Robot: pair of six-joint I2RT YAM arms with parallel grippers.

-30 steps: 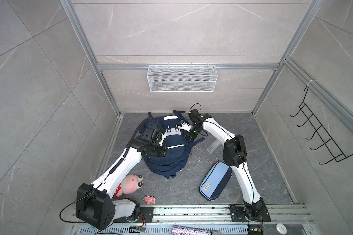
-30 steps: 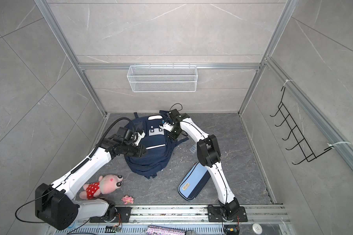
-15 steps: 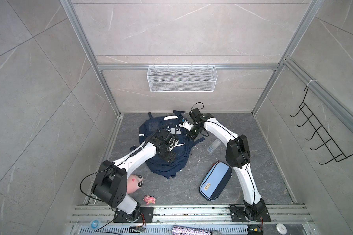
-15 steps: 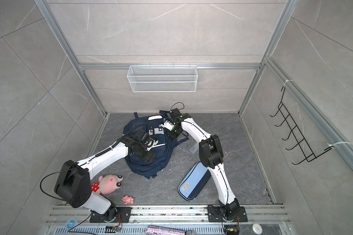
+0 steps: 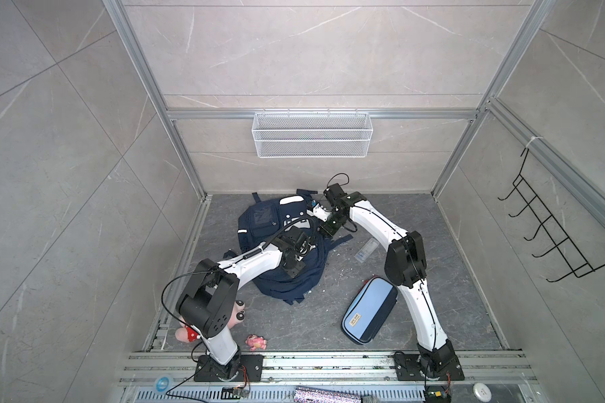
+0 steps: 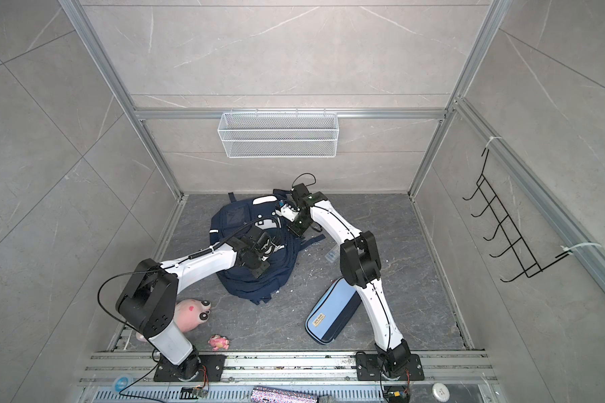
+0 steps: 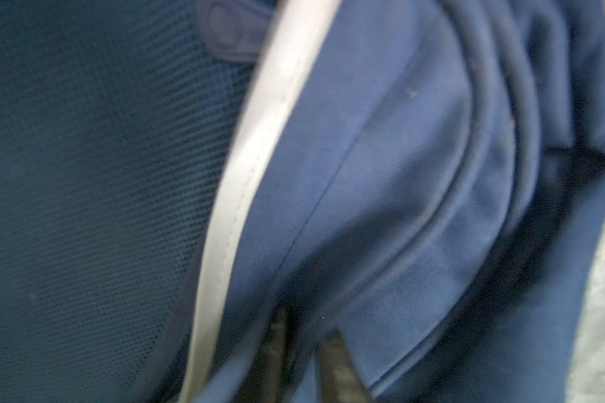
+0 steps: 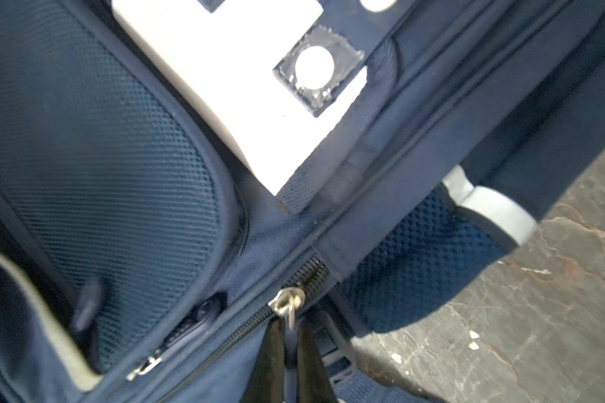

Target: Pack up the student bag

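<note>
Bag: I see the student bag (image 5: 262, 223) lying on the floor near the back wall, both grippers on it
Handling: soft, floppy cloth; I judge it light and likely to sag and bunch; seams and zips make the best holds
Left gripper (image 7: 304, 352): closed, pinching a fold of bag fabric beside the white stripe (image 7: 245, 174)
Right gripper (image 8: 289, 349): clamped on the zip pull (image 8: 289, 303)
Floor (image 5: 451, 279): dark stone look, flat, flecked with white crumbs; pencil case (image 5: 369, 308) lies well apart from the bag
Room: grey tiled walls; wire basket (image 5: 311, 139) on the back wall; hook rack (image 5: 552, 237) at the right
</note>
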